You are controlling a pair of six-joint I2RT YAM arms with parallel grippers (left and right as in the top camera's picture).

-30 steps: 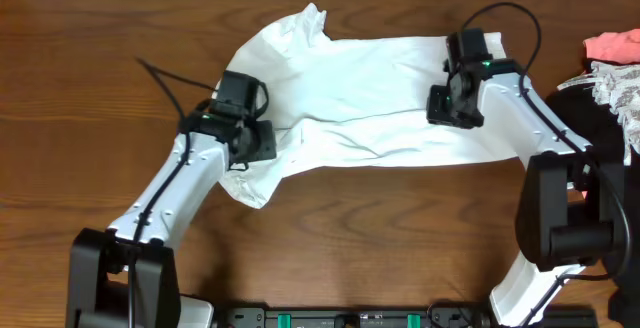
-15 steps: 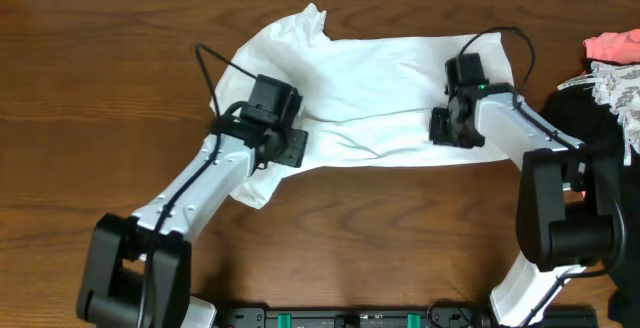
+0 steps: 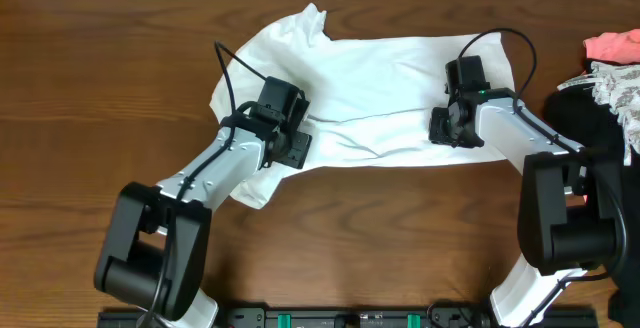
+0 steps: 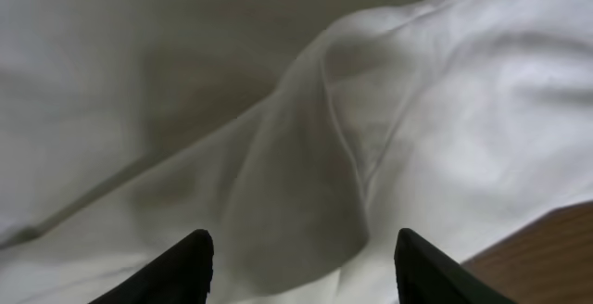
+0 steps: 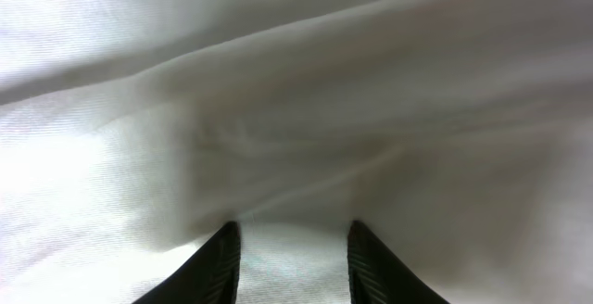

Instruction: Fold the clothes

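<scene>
The clothes, a white T-shirt (image 3: 370, 78), lie spread and wrinkled across the middle of the table. My left gripper (image 3: 292, 140) hovers over the shirt's lower left part. In the left wrist view its fingers (image 4: 190, 262) stand wide apart above a raised fold of the shirt (image 4: 417, 109), holding nothing. My right gripper (image 3: 445, 128) rests on the shirt's right side. In the right wrist view it (image 5: 292, 234) is partly open, and the cloth (image 5: 278, 63) lies flat between the fingers and rises in a ridge at their tips.
The brown wooden table (image 3: 100, 88) surrounds the shirt, and its wood (image 4: 547, 258) shows beside the hem. At the right edge lie a pink cloth (image 3: 612, 45), a white lacy cloth (image 3: 615, 88) and a dark cloth (image 3: 585, 118).
My left arm moved right onto the shirt's lower left and its jaws spread wider. My right gripper slid slightly toward the near hem.
</scene>
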